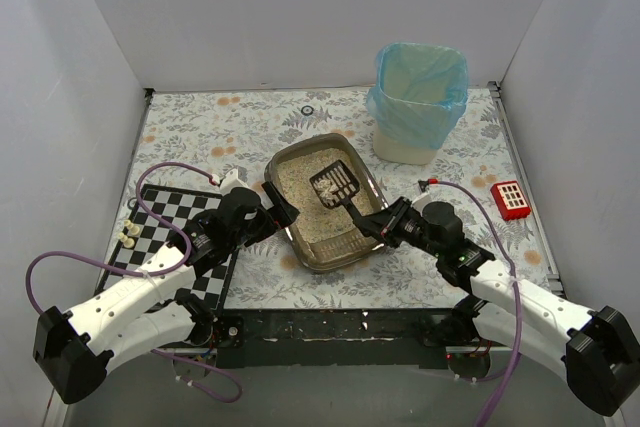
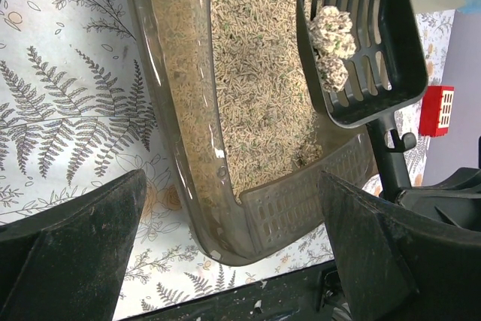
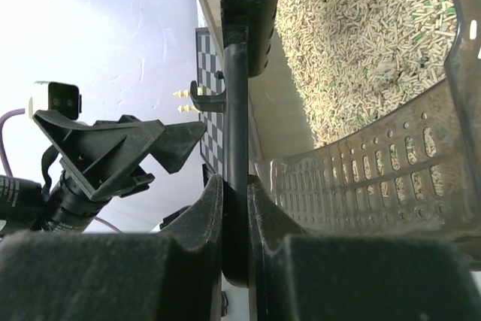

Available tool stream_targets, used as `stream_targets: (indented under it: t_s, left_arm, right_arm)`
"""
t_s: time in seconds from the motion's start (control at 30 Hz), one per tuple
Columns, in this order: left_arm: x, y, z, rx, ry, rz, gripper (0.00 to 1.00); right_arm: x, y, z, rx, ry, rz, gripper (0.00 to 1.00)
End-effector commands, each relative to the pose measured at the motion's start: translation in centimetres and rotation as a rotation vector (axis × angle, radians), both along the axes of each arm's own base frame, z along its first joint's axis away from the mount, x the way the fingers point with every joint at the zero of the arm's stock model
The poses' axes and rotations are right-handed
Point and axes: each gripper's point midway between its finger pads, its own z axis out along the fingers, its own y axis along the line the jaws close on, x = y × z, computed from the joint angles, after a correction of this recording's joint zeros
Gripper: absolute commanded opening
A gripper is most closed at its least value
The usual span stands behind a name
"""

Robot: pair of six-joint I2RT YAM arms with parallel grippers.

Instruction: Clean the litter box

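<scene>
1. Litter box (image 1: 318,259): a dark brown translucent tray sitting mid-table on the fern-print tablecloth (image 1: 230,137), long axis running diagonally from near-right to far-left. Beige pellet litter covers the floor. The chessboard (image 1: 175,232) is to its left. The beige bin with a blue bag (image 1: 420,102) is beyond its far-right corner and not touching it.
2. Right gripper (image 1: 375,224): pressed together on the handle of the black slotted scoop (image 1: 335,185). In the right wrist view the handle (image 3: 236,110) runs straight up between the two fingers (image 3: 203,223), pinched near its end, with the hanging hook just above the grip.
3. Scoop head: over the far-right part of the box, open side up. Two litter-coated clumps (image 2: 333,29) lie on the slots, one behind the other. Whether the head clears the litter surface, I cannot tell.
4. Left gripper (image 1: 272,202): spread wide at the box's left rim. In the left wrist view (image 2: 231,180) the rounded near corner of the box wall (image 2: 188,186) lies between the two fingers, one over the tablecloth and the other by the perforated end wall. Contact with the rim cannot be judged.
5. Perforated step at the box's near end (image 3: 361,178): a few stray pellets on it.
6. Other items: a small red block (image 1: 510,200) on the right side of the table, well apart from the box. Cream chess pieces (image 1: 130,235) at the chessboard's left edge.
</scene>
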Motion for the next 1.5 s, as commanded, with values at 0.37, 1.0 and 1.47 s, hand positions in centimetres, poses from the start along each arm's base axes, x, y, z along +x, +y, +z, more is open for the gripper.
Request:
stream_targets:
  t_s: [0.37, 1.0, 1.47]
  left_arm:
    - [0.2, 0.2, 0.0, 0.028, -0.008, 0.003, 0.98]
    - [0.2, 0.6, -0.3, 0.026, 0.002, 0.03, 0.98]
    - [0.0, 0.9, -0.8, 0.03, 0.015, 0.041, 0.98]
  right_arm:
    - [-0.8, 1.5, 5.0, 0.132, -0.136, 0.103, 0.01]
    - [2.0, -1.2, 9.2, 0.011, -0.158, -0.111, 0.01]
    - [5.9, -1.4, 19.1, 0.02, -0.187, -0.243, 0.01]
